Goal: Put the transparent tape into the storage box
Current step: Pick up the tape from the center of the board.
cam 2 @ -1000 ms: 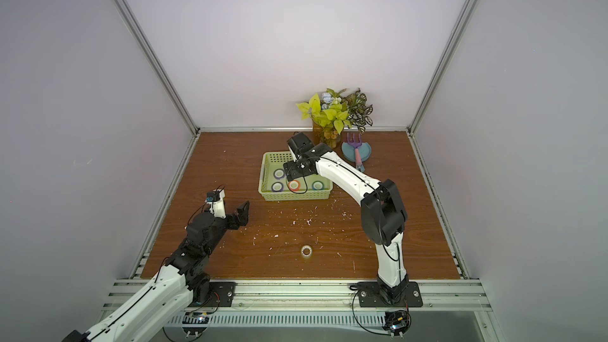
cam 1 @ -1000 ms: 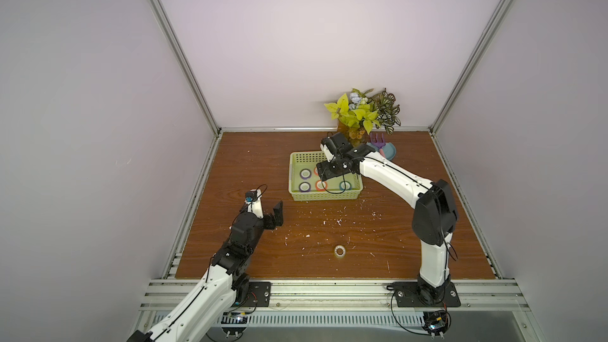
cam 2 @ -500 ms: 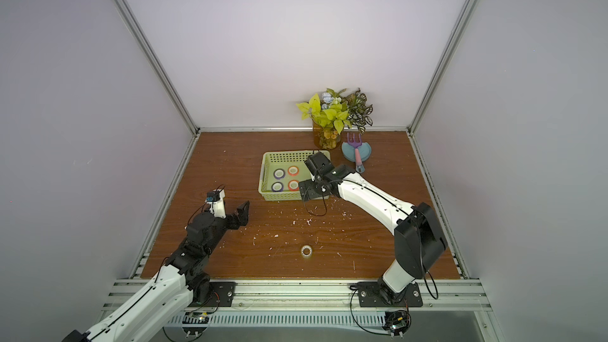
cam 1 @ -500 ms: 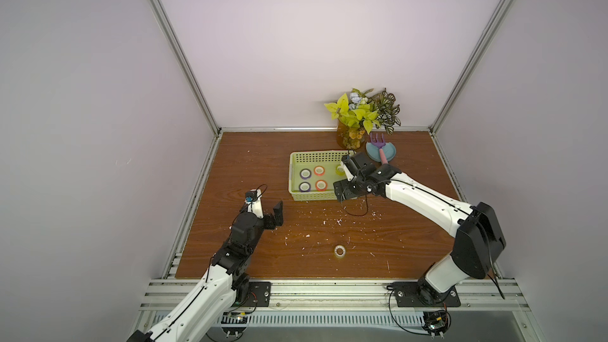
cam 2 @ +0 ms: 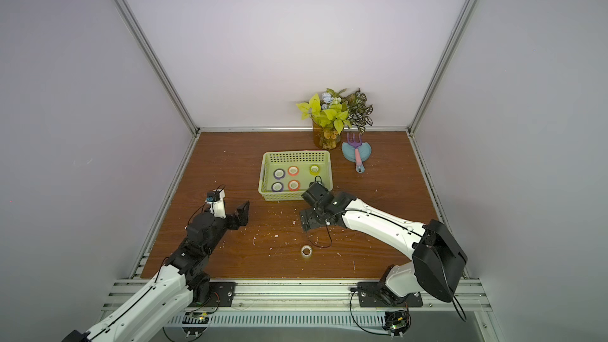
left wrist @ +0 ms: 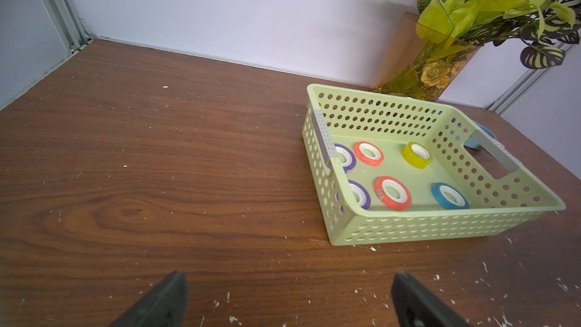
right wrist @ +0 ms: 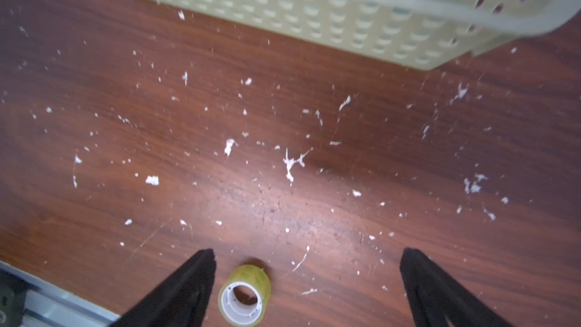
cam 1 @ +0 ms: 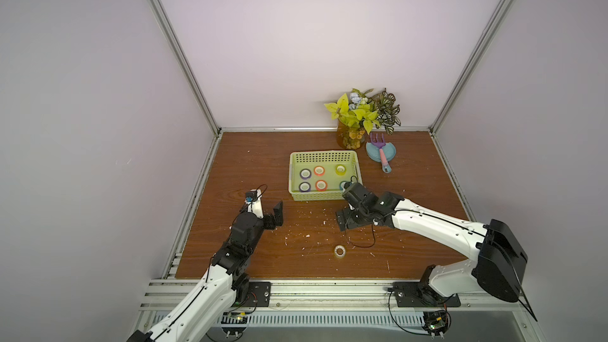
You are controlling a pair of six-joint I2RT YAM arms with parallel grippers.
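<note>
Brown wood-grain tabletop [cam 1: 250, 166], flecked with white crumbs, carries everything. At its near left the left gripper [left wrist: 290, 279] hovers over bare wood with its fingers [left wrist: 171, 290] spread wide and nothing between them.

Right of it, towards the middle, sits the light green storage box [cam 1: 324, 196], its perforated walls showing in both top views. Six tape rolls lie flat on its floor in two rows. From left to right these are two purple rolls [cam 1: 305, 174], two orange-red rolls [cam 1: 319, 170], then a yellow roll [cam 1: 340, 169] in the far row and a blue roll [left wrist: 448, 196] in the near row.

The seventh, a colourless roll [cam 1: 340, 251], lies alone on the table, well near of the box and close to the near edge.

The right gripper [right wrist: 308, 253] hangs just outside the box's near right corner, tipped down at the wood, its fingers [right wrist: 191, 281] wide apart and empty. In the right wrist view the colourless roll shows beside one finger, not gripped.

At the far right stand a leafy plant in a glass vase [cam 1: 352, 136] and a round blue dish [cam 1: 373, 154] with a purple hand rake [cam 1: 381, 152] laid across it.
</note>
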